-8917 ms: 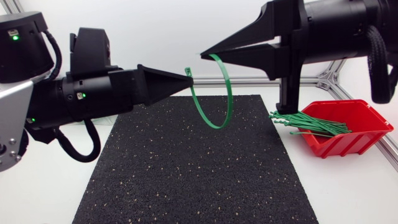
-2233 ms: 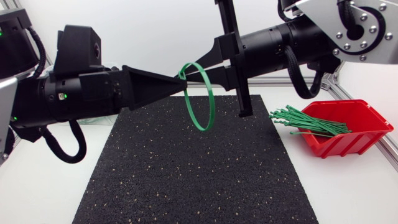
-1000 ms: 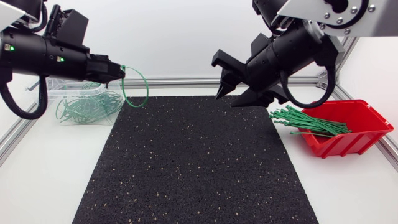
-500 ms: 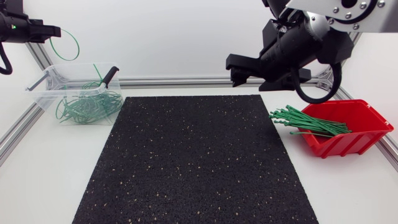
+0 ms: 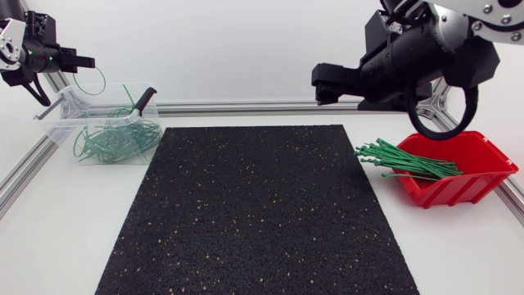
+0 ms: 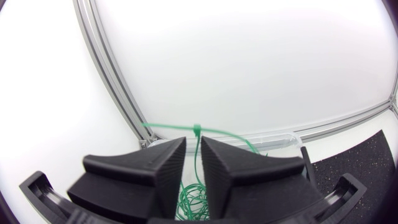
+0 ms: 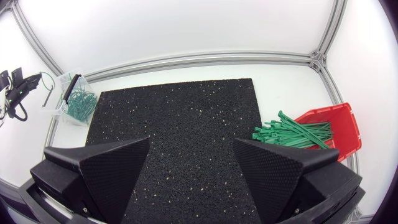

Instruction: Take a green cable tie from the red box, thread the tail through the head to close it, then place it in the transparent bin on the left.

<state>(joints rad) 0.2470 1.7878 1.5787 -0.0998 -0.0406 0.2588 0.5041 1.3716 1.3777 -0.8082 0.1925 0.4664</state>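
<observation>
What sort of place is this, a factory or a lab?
Probably a robotics lab test bench: a left arm and right arm above a rail-framed table, a black mat, and a red box of green cable ties.

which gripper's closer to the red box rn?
Right. The right gripper hangs open over the mat's far edge, near the red box; the left gripper is far opposite, above the transparent bin, holding a green tie.

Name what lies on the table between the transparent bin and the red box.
A black speckled mat lies between the transparent bin and the red box; the head view shows it, and the right wrist view too.
</observation>
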